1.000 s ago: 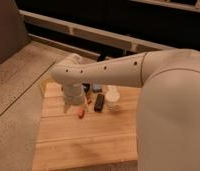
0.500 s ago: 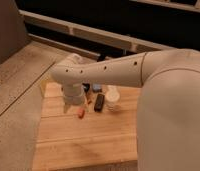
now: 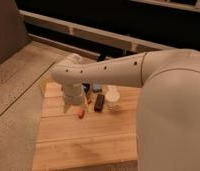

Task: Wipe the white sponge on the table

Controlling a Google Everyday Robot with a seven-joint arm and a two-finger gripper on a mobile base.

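surface [image 3: 85,145]: square top of honey-coloured planks, seams showing, matte finish. It sits under the arm [image 3: 113,72], on the speckled grey floor [image 3: 13,115].

sponge: can't pick it out for certain. A pale lump at the foot of the wrist, up above the planks near the far-left corner, may be it.

pincer [image 3: 70,106]: same spot, pointing down under the wrist, mostly hidden. It's part open; can't tell if it has hold of anything.

Change over the last second: none. The arm and clutter sit exactly as before. My read is it's paused above the planks with no wipe stroke running, and most of the surface is unswept.

Clutter just right of the wrist: 1 round white cup [image 3: 112,99], 1 black oblong block [image 3: 99,103], 1 small orange bit [image 3: 80,114] lying flat, and something blue [image 3: 96,88] behind. The arm is a smooth white tube with a row of small holes.
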